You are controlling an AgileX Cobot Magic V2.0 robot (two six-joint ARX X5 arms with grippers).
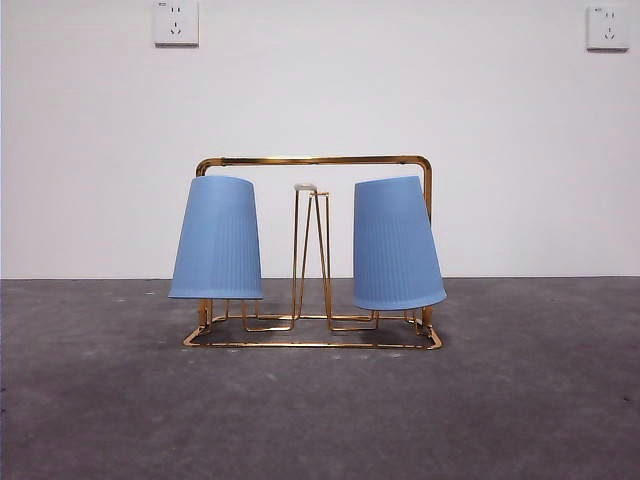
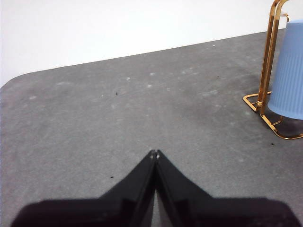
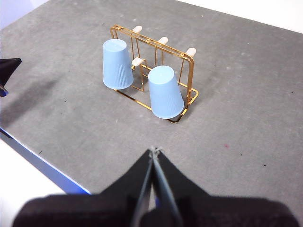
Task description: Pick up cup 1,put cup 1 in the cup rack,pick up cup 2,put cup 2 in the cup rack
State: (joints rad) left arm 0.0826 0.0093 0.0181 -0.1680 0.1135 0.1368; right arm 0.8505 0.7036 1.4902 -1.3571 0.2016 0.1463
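The gold wire cup rack (image 1: 315, 160) stands in the middle of the grey table. Two ribbed blue cups hang upside down on its pegs, one at the left end (image 1: 216, 240) and one at the right end (image 1: 396, 245), the right one tilted. I cannot tell which is cup 1 and which is cup 2. My left gripper (image 2: 155, 152) is shut and empty over bare table, off to the side of the rack (image 2: 267, 52) and the left cup (image 2: 289, 71). My right gripper (image 3: 155, 151) is shut and empty, pulled back from the rack (image 3: 193, 94) and both cups (image 3: 117, 65) (image 3: 165, 92).
White-tipped pegs (image 3: 162, 40) stand free along the rack's far row and a centre peg (image 1: 305, 187) is bare. The other arm's black tip (image 3: 9, 66) shows near the table edge (image 3: 42, 161). A white wall with sockets (image 1: 176, 22) is behind.
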